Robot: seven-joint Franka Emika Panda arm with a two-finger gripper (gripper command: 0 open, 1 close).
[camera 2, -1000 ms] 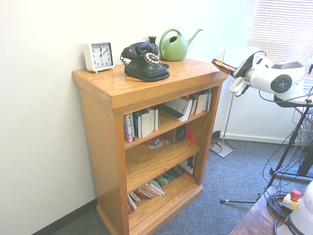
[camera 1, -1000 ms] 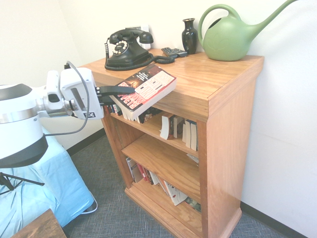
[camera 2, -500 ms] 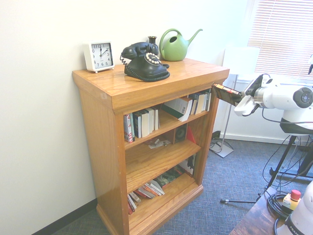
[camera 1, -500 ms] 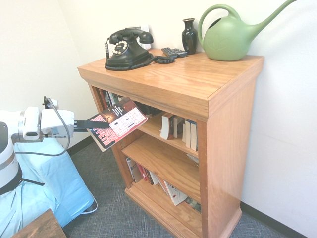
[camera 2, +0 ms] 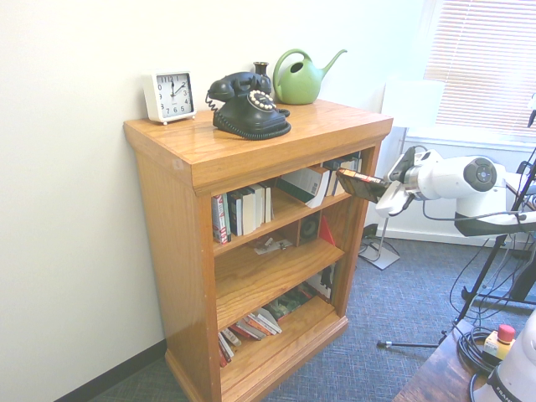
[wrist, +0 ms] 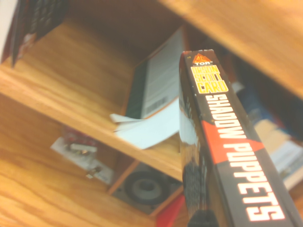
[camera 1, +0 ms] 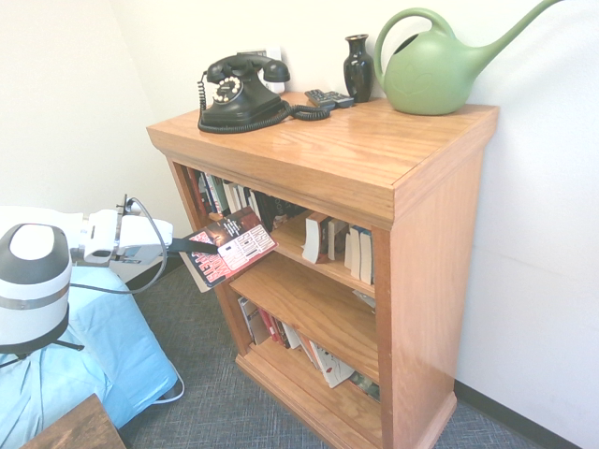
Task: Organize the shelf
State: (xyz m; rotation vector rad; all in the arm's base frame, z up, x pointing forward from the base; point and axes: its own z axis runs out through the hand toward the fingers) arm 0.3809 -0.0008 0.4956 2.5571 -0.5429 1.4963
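As the first exterior view has it, the gripper (camera 1: pixel 178 245) comes in from the left with its fingers clamped on a red-and-black paperback book (camera 1: pixel 227 254), tilted, just in front of the shelf (camera 1: pixel 374 168) at its top tier. Up on the shelf's flat top sit a black rotary telephone (camera 1: pixel 239 92), a dark vase (camera 1: pixel 357 67) and a green watering can (camera 1: pixel 435 67).

Over to the second exterior view: the arm enters from the right, and the book (camera 2: pixel 362 184) sits at the shelf's right front corner. A white clock (camera 2: pixel 169 96) stands beside the telephone.

Wrist view now: the book's spine (wrist: pixel 227 146) reads "SHADOW PUPPETS", with a leaning white book (wrist: pixel 158 90) behind on the tier.
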